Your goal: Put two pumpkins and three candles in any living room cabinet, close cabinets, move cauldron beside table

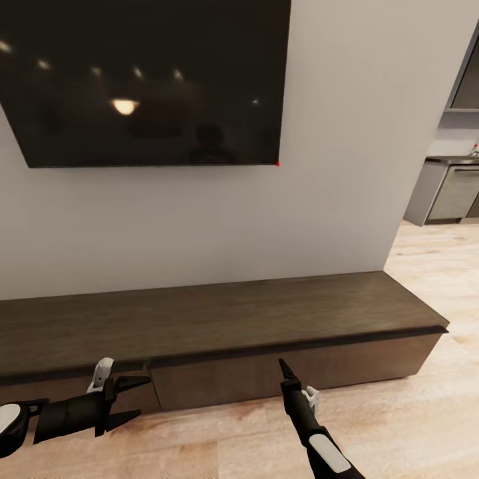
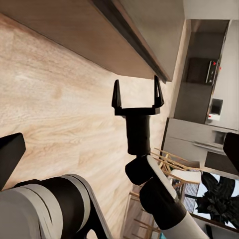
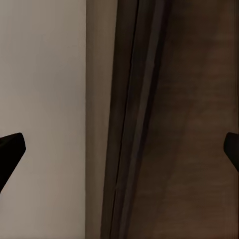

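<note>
**Facing the closed cabinet, both grippers empty**

Looking from the head view, the long dark-brown cabinet (image 1: 219,326) runs along the wall from 9 o'clock to 3 o'clock, its drawer fronts flush and shut, its flat top bare. A dark television (image 1: 146,80) hangs above it at 12 o'clock. The left gripper (image 1: 136,397) sits at 7 o'clock just before the drawer front, its jaws spread apart and holding nothing. The right gripper (image 1: 285,367) points up at the drawer front near 6 o'clock; seen edge-on here, its jaws cannot be judged. A grey kitchen counter (image 1: 449,193) stands at 3 o'clock.

The left wrist view shows the right gripper (image 2: 138,94) with jaws wide apart over the wood floor (image 2: 59,104), near the cabinet's lower edge (image 2: 99,35).

The right wrist view looks closely at the cabinet's edge (image 3: 149,119) against the wall (image 3: 45,74), dark fingertips (image 3: 10,149) well apart.
</note>
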Motion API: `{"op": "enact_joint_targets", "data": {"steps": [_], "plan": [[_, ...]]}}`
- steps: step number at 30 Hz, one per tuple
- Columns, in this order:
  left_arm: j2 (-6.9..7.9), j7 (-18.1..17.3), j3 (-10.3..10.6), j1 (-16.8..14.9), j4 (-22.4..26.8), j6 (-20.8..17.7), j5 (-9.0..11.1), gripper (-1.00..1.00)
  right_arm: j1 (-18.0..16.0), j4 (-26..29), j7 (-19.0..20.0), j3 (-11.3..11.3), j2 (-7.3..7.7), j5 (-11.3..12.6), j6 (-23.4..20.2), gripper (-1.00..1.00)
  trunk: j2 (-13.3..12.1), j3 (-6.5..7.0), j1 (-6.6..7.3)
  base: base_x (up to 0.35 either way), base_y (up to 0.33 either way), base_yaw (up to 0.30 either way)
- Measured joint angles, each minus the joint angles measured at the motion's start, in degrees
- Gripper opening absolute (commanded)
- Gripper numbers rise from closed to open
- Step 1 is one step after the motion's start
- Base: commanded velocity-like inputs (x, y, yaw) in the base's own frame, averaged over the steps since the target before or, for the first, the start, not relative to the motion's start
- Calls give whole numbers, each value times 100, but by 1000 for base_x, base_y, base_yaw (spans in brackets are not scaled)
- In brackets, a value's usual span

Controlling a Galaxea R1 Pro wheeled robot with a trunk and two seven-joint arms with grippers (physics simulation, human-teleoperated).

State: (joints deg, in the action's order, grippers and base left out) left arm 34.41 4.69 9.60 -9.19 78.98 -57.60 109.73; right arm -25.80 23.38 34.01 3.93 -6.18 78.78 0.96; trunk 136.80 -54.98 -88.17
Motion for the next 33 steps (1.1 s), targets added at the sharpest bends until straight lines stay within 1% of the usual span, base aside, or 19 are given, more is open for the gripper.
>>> {"op": "enact_joint_targets", "data": {"steps": [2,8,12,16,18,27,33], "plan": [[0,0,0,0,0,0,4,100,0,2,0,1,2,0,0,100,0,0,0,0,0,0],[0,-1,-1,0,78,0,5,100,0,4,17,1,2,-4,5,100,239,-107,-131,0,0,0],[0,0,0,7,139,0,5,100,0,9,131,11,6,-1,7,100,400,-179,-219,0,0,0],[0,0,0,9,149,0,6,100,0,12,410,31,7,0,2,100,560,-251,-307,0,0,0],[0,0,0,9,150,0,8,100,0,13,473,34,7,-3,1,100,640,-287,-351,0,0,0],[0,0,0,10,151,0,12,100,0,13,488,36,7,-8,0,100,654,-486,-375,0,0,0],[0,0,0,10,151,0,15,100,0,13,461,44,-1,-16,1,100,654,-487,-375,0,0,0]]}}
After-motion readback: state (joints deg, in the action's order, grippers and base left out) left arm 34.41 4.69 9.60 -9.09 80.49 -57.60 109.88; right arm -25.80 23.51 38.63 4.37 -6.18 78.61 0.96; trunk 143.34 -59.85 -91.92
